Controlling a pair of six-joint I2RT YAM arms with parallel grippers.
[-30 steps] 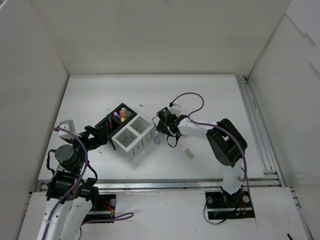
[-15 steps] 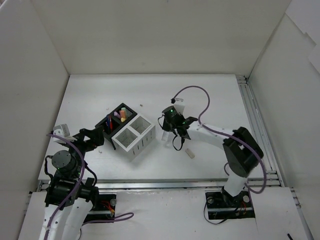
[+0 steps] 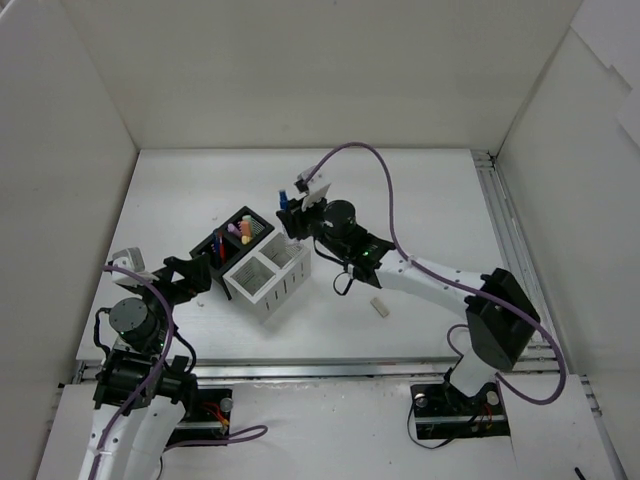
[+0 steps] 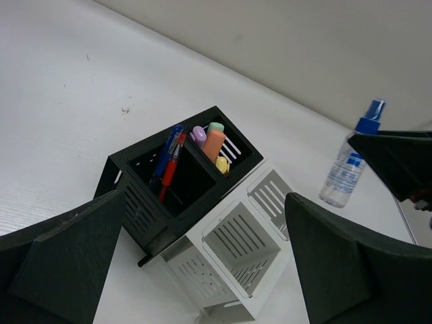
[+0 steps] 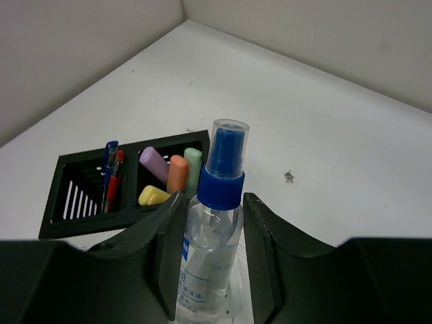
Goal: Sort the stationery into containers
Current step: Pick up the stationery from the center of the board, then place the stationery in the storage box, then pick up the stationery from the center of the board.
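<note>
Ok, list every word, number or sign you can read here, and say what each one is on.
Spray bottle label: blue print, too blurred to read.
Black box, white slatted box, pens, highlighters: no text visible.

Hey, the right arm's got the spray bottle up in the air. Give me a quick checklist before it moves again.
1. Grip on the bottle: ok. The right gripper closes on both sides of it, and it stands upright.
2. Room in the white box: ok. Both compartments look empty.
3. Bottle lined up over a compartment: cannot tell.
4. Path clear of the left gripper: ok. It is open, by the black box, apart from the bottle.
5. Everything else sorted: not ok. An eraser lies on the table.
</note>
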